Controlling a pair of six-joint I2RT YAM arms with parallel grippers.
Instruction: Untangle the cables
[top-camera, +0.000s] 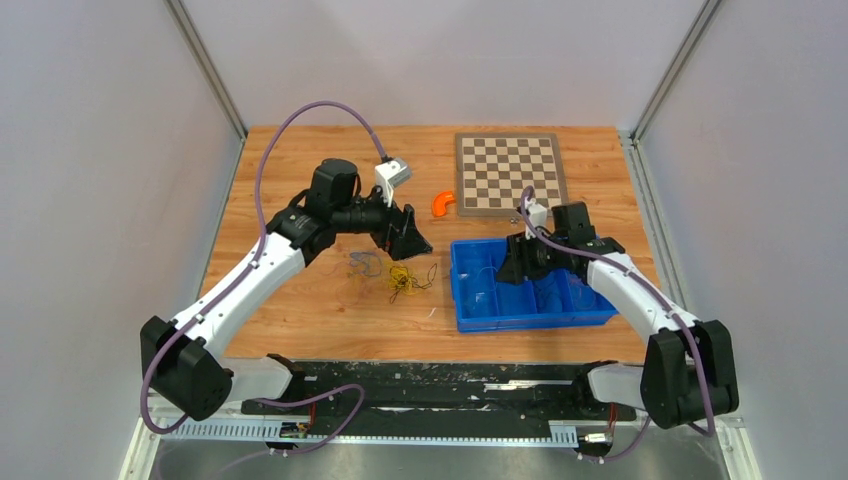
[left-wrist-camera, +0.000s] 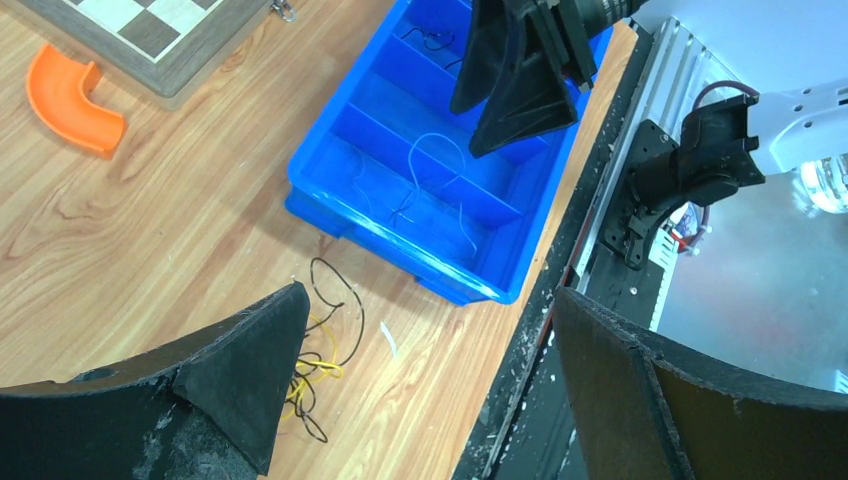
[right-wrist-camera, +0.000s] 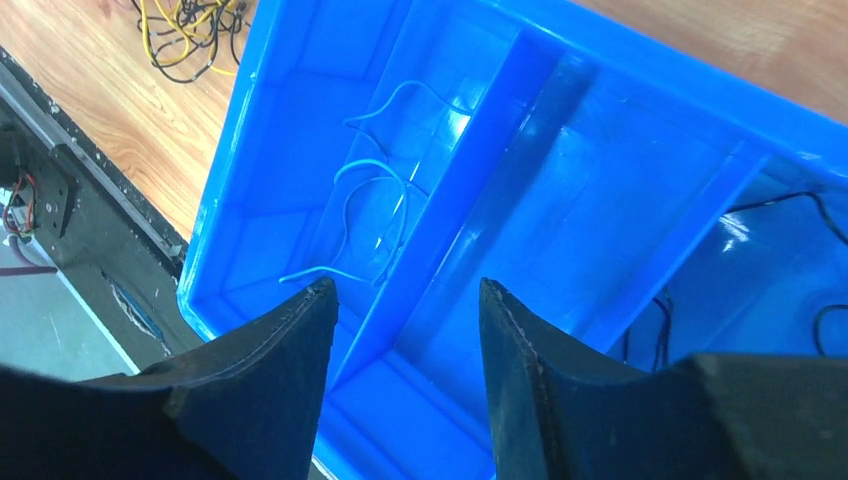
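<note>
A black strip (top-camera: 420, 385) runs along the near edge of the wooden surface (top-camera: 320, 320). Just past it on the right sits a blue bin (top-camera: 530, 320), close to that edge. Some pale cables (right-wrist-camera: 375, 215) lie in one part of the bin and thin black cables (right-wrist-camera: 775, 204) in another. The right hand (right-wrist-camera: 405, 285) hangs over the bin, open, with nothing in it.

Left of the bin, a small gap away, the yellow and black cables (top-camera: 402, 281) lie in a messy clump. A blue-grey cable (top-camera: 363, 263) lies just beside them. There is lots of bare wood to their left. The left hand (top-camera: 415, 243) hangs above the clump, wide open and holding nothing.

Farther back lie an orange piece (top-camera: 441, 203) and a chessboard (top-camera: 508, 172) near the far edge.
</note>
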